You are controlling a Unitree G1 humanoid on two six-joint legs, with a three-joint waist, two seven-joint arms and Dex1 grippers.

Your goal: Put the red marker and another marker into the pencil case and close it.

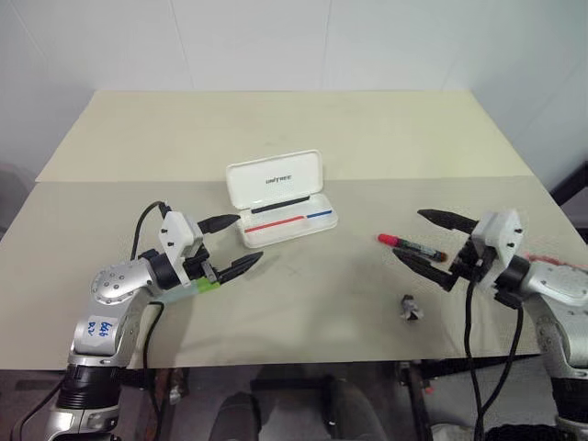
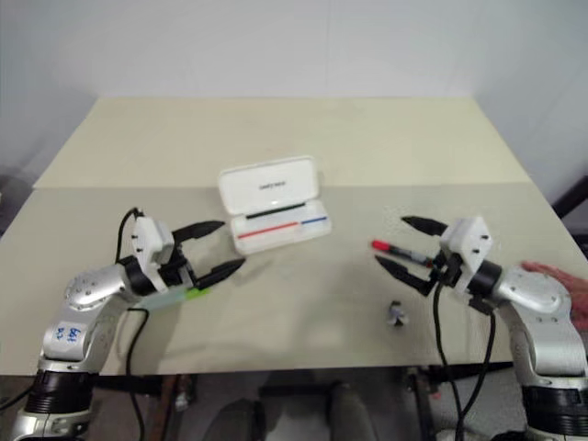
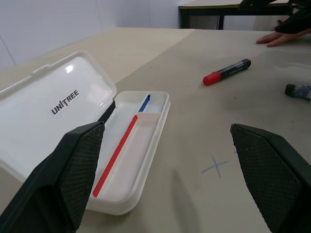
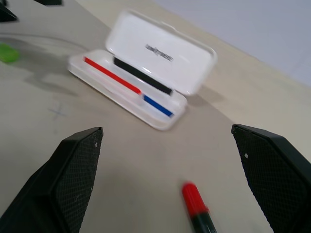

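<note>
At centre frame on the tabletop [image 1: 386,138], white pencil case [image 1: 280,197] lid up, red marker [image 1: 411,245] centre right between spread, empty right fingers [image 1: 439,243], green highlighter [image 1: 204,287] lower left beneath wide-open, empty left fingers [image 1: 231,245].

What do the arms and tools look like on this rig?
Both arms are silver-grey metal with black joints. Each carries a white block at the wrist and a tool of two tapered black fingers with crosshatch-textured pads. Left tool; right tool. Black cables loop off both forearms. The left arm has a blue handwritten sticker.
</note>
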